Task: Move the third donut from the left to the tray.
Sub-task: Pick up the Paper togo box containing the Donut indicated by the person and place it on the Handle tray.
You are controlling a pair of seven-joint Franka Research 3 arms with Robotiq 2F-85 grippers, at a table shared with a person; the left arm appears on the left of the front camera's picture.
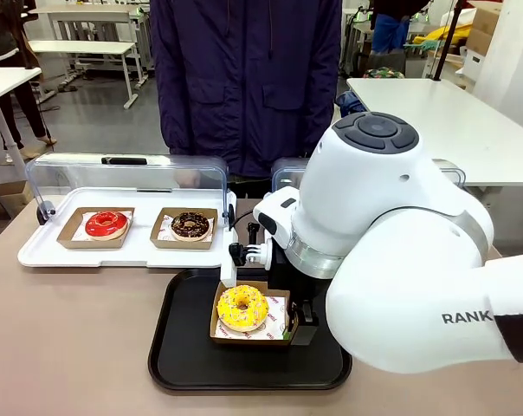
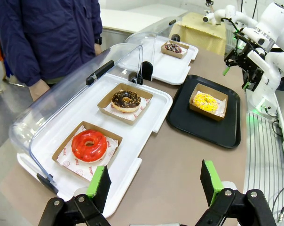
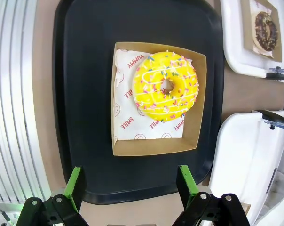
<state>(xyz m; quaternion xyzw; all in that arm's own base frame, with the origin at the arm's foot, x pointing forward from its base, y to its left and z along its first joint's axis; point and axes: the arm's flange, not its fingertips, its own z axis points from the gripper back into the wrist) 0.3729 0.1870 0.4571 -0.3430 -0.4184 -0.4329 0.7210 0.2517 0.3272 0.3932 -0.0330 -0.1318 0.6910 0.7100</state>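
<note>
"YUMMY" and "SMILE" — red print on the donut's paper liner [image 3: 132, 117]

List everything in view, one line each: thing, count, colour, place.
Yellow donut: one, in brown holder on the tray.
Tray: one, black, table front.
Red donut: one, left white tray.
Chocolate donuts: two, one beside the red, another on the far white tray.
White trays: two, clear lids raised.
Person: one, navy jacket, far side.
Left gripper: open, above table edge.
Right gripper: open, above the tray's edge.

The third donut [image 1: 242, 308] lies in the tray [image 1: 184, 364]
</note>
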